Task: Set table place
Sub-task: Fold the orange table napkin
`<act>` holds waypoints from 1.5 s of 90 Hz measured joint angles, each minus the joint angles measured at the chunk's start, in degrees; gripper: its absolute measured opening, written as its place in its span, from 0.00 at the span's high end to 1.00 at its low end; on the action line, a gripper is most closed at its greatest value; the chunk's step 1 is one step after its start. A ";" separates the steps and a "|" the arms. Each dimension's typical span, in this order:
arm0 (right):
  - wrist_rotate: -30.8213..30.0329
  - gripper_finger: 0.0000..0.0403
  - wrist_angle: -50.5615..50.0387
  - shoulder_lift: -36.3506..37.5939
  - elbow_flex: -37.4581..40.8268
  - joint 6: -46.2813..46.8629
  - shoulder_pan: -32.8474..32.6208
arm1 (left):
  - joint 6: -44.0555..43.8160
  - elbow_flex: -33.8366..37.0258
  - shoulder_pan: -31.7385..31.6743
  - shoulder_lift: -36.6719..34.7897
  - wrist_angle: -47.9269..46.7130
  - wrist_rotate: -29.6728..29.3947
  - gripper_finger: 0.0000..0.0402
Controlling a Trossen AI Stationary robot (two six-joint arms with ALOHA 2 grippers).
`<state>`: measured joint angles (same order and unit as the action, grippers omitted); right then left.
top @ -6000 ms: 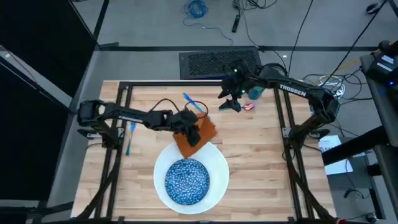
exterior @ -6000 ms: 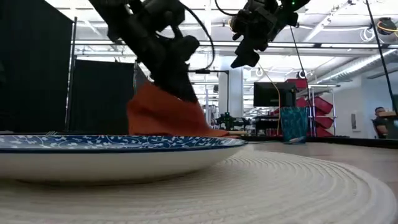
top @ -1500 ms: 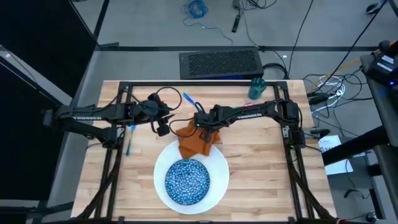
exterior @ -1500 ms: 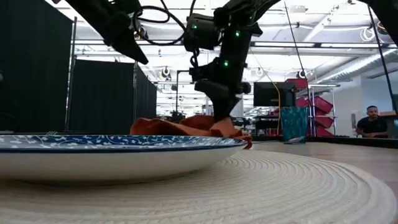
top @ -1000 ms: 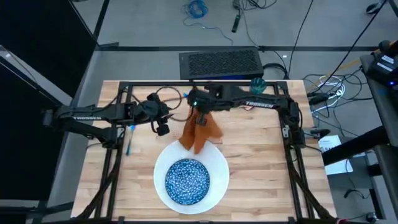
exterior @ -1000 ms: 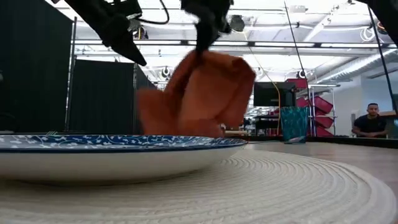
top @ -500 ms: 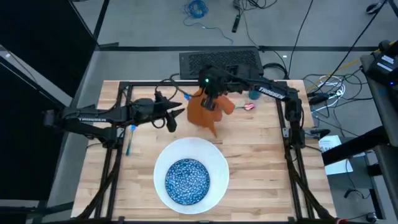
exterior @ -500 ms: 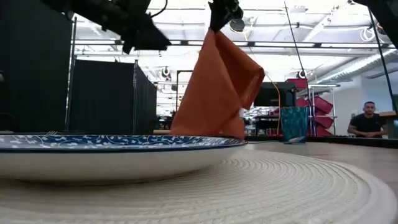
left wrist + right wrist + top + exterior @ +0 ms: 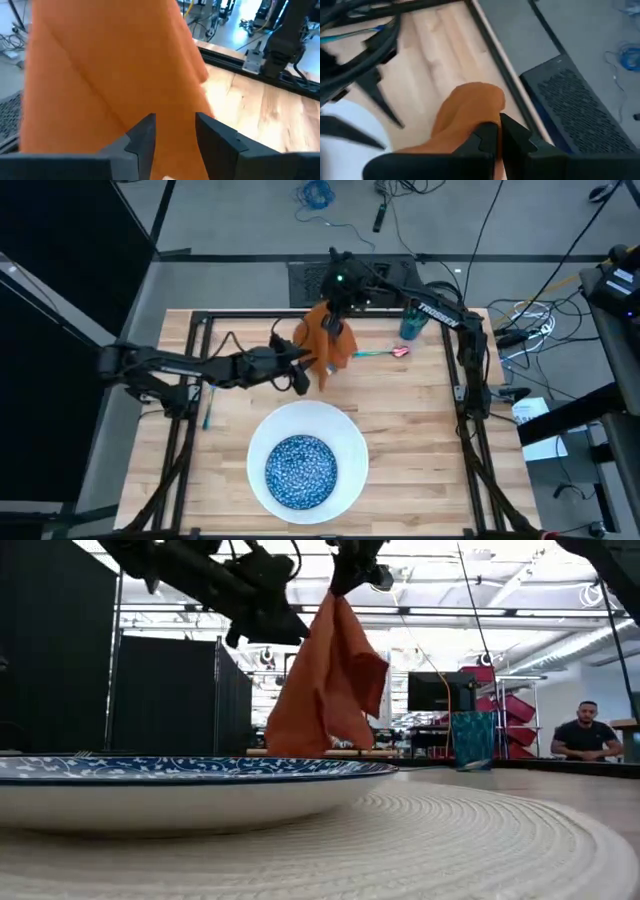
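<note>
Napkin-handling step of the place setting. The right claw (image 9: 338, 292) is pinched shut on the top of the orange napkin (image 9: 326, 345) and holds it hanging low over the tabletop (image 9: 420, 440), toward the far edge; in the low view the cloth (image 9: 325, 680) drapes in loose folds with its lower edge seemingly just above the wood, though the rim of the plate hides the lowest part. The left claw (image 9: 300, 373) reaches in from the side at the hanging cloth, and its wrist view shows the two fingers (image 9: 142, 137) parted narrowly with the napkin (image 9: 100, 70) filling the gap ahead — not yet gripped, as far as can be judged.

The white placemat (image 9: 350, 442) sits at the near middle of the tabletop with the blue speckled plate (image 9: 300, 470) centred on it. The teal cup (image 9: 411, 322) stands at the far right corner, and one piece of light-blue cutlery (image 9: 207, 402) lies beside the left rail.

The step in hand appears to be straightening the napkin between both arms. The next move calls for the left claw to close on a free corner or lower edge, so the cloth can be drawn flat and laid beside the plate — not over its rim.
</note>
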<state>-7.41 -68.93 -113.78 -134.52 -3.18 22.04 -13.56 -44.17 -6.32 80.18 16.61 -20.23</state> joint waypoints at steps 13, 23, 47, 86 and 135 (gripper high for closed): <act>0.07 1.00 0.26 0.00 0.00 -1.86 1.62 | -4.08 -0.26 0.47 1.29 -0.99 0.00 0.70; -0.09 1.00 0.63 0.00 0.00 -2.82 2.88 | -6.92 -0.26 0.46 1.28 -1.69 -0.10 0.70; 0.30 1.00 4.73 0.00 0.00 -3.23 3.73 | -7.09 -0.28 0.45 2.93 -0.71 -4.45 0.70; 0.29 1.00 4.31 0.00 0.02 -3.09 3.46 | -8.65 -0.29 0.89 8.29 5.52 -3.51 0.70; 0.12 1.00 4.48 0.00 0.02 -3.12 3.50 | -13.09 -0.26 1.85 9.72 6.12 -6.09 0.70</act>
<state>-7.28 -64.45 -113.78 -134.50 -6.31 25.54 -26.65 -44.42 -4.47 89.90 22.72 -26.32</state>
